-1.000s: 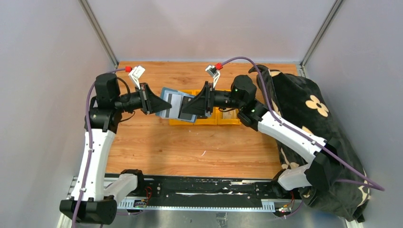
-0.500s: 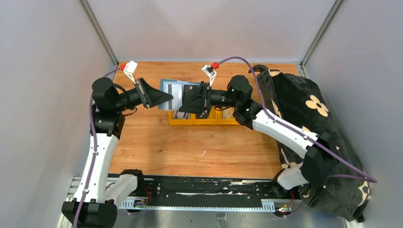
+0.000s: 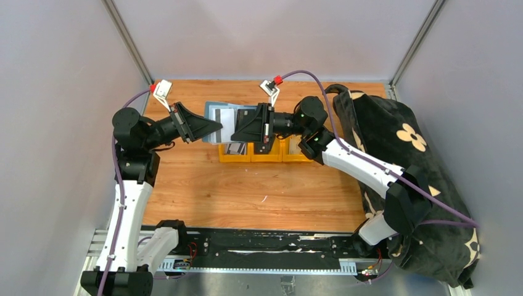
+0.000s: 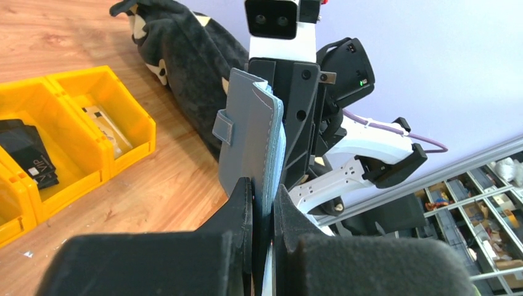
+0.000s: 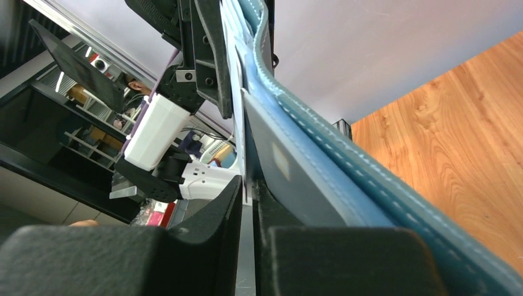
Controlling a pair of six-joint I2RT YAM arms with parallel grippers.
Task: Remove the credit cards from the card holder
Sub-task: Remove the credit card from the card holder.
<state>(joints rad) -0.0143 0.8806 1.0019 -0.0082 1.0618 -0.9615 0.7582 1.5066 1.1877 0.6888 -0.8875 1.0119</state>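
Note:
The slate-blue card holder (image 3: pixel 213 106) is held up in the air between both grippers, above the yellow bins. My left gripper (image 3: pixel 216 127) is shut on one edge of the holder (image 4: pixel 250 135), its fingers (image 4: pixel 240 203) pressed on both faces. My right gripper (image 3: pixel 235 134) faces it from the right and is shut on the thin edge of a pale grey-white card (image 5: pixel 242 154) that sticks out of the holder (image 5: pixel 321 166). That card (image 3: pixel 226 123) shows pale with a dark stripe in the top view. Other cards inside the holder are partly in view.
Three joined yellow bins (image 3: pixel 296 157) stand at mid table under the grippers; dark cards (image 4: pixel 28 157) lie in one and a pale card (image 4: pixel 102 123) in another. A black blanket with cream flowers (image 3: pixel 401 142) fills the right side. Grey walls enclose the table.
Both grippers have moved up and toward the far side with the holder between them. The left gripper has turned a little, and the right gripper has followed.

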